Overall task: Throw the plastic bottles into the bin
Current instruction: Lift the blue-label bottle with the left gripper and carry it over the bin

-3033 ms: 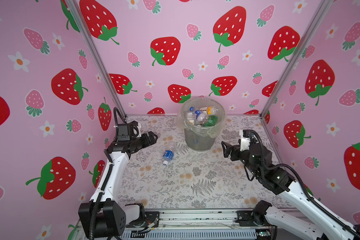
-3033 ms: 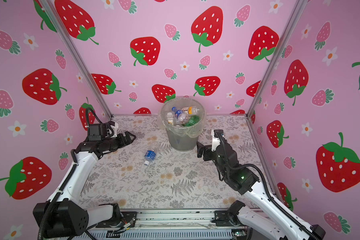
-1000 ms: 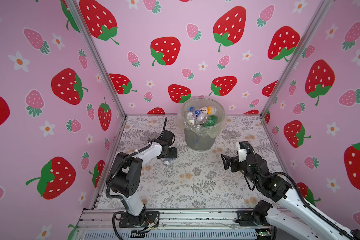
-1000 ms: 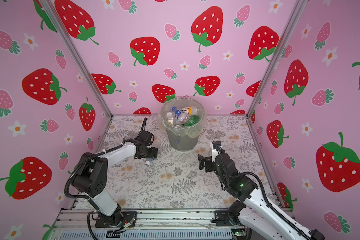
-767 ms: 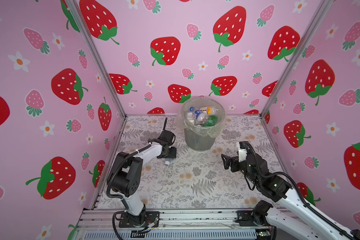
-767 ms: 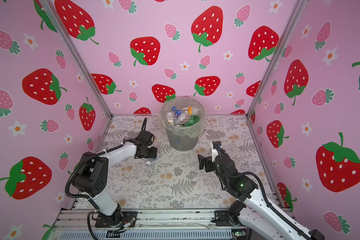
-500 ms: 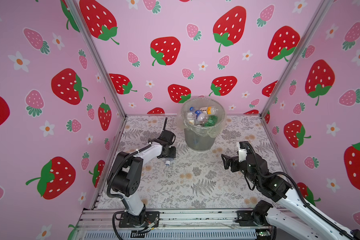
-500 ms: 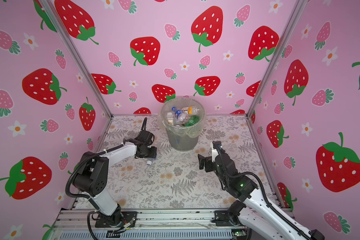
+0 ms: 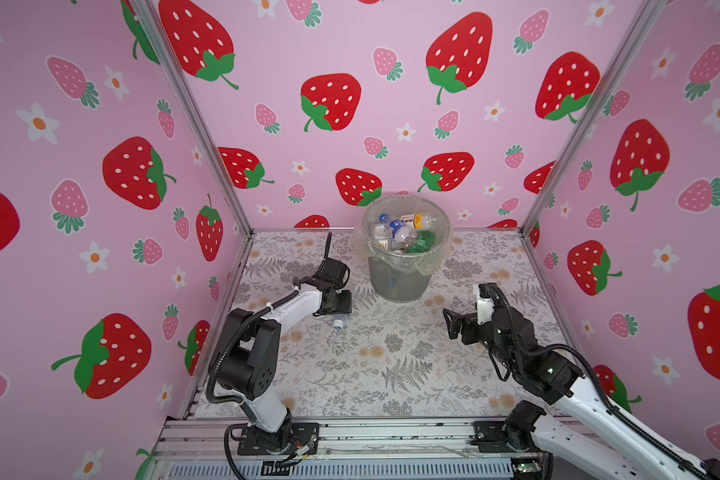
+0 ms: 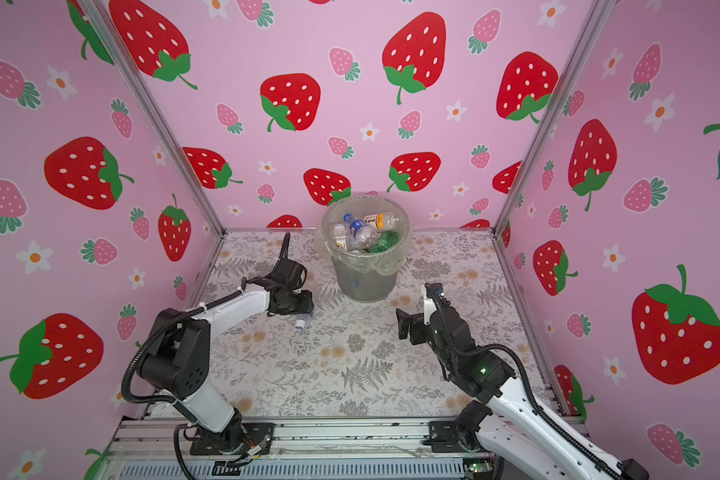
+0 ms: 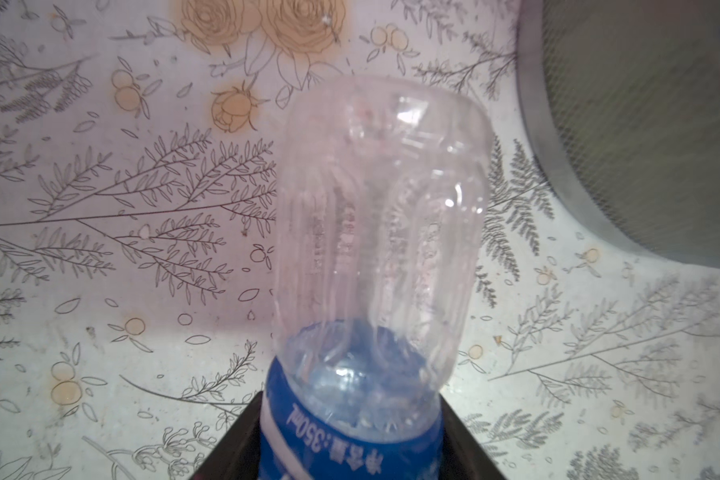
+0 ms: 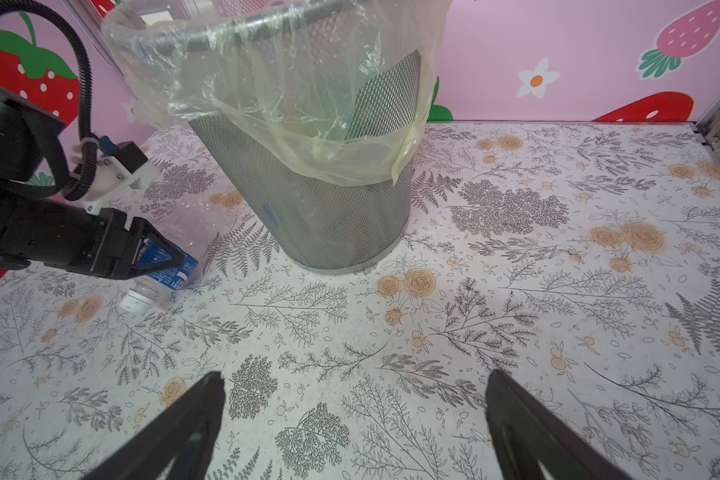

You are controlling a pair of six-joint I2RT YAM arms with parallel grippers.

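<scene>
A clear plastic bottle [image 11: 375,232] with a blue label lies on the floral table just left of the bin [image 9: 395,286], and its white cap [image 9: 339,323] [image 10: 300,323] points toward the front. My left gripper [image 11: 350,419] [image 12: 159,257] is shut on its blue label, one black finger on each side. Both top views show the arm covering most of this bottle. The bin [image 10: 364,286] [image 12: 329,216] is a grey mesh bucket with a clear liner, and it holds several bottles [image 9: 404,232] [image 10: 364,235]. My right gripper [image 9: 449,324] [image 10: 402,322] [image 12: 354,382] hangs open and empty, to the right front of the bin.
Pink strawberry walls close in the table on the left, back and right. The bin's base [image 11: 641,124] stands close beside the held bottle. A metal rail [image 9: 350,436] runs along the table's front edge.
My left arm has reached in from the left wall to the bottle, and its jaws have closed onto the blue label. The right gripper has moved lower and stayed open.
</scene>
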